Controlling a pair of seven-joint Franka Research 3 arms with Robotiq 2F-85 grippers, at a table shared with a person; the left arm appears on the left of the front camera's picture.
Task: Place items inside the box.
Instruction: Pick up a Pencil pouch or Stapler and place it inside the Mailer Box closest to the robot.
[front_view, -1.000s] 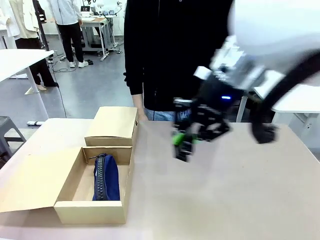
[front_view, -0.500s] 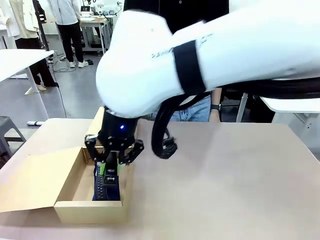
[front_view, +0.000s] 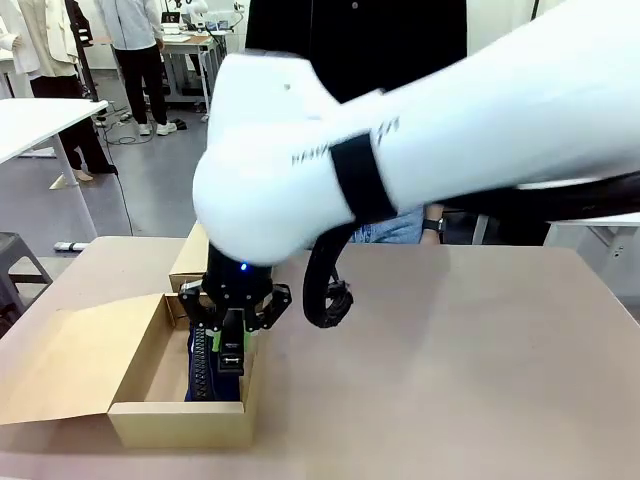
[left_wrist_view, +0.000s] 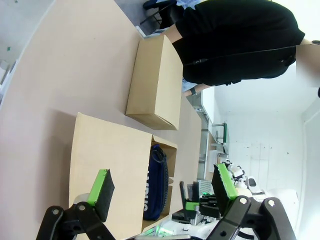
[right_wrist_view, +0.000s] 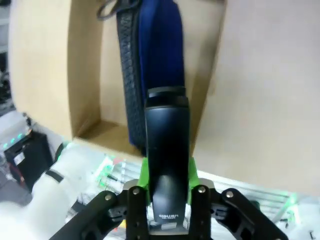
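- The white right arm (front_view: 400, 160) fills the middle of the front view, hiding most of the closed box (left_wrist_view: 152, 80) at the far side and much of the person (front_view: 350, 30) in a black top behind the counter (front_view: 450, 350).
- The person's hands are hidden behind the arm; a watch at one wrist just peeks out beneath it.
- White lettering runs along the navy pouch (left_wrist_view: 156, 180), sideways and too small to read. The small print at the base of the black stapler (right_wrist_view: 167, 145) is also illegible.
- The bottom edge of the left wrist view cuts off the open box's near end.
- A second ago the right fingers (front_view: 228, 345) hung blurred over bare counter right of the middle, and the closed box showed whole. Half a second ago they were already above the open box (front_view: 140, 420), and now sit about the same spot, a touch lower.
- The box, its flap (front_view: 60, 370) folded out to the left and the pouch lie where they did.
- The right fingers are clamped on the stapler, green pads pressed to both its sides; it points down over the pouch's near end, close to the box's right wall. Whether it touches the pouch I cannot tell.
- The left fingers (left_wrist_view: 102, 187) are spread wide with nothing between them, out of the front view.
- The open box holds the navy pouch, lying lengthwise along its right wall; the floor to its left is bare cardboard.
- The closed box stands just behind the open one.
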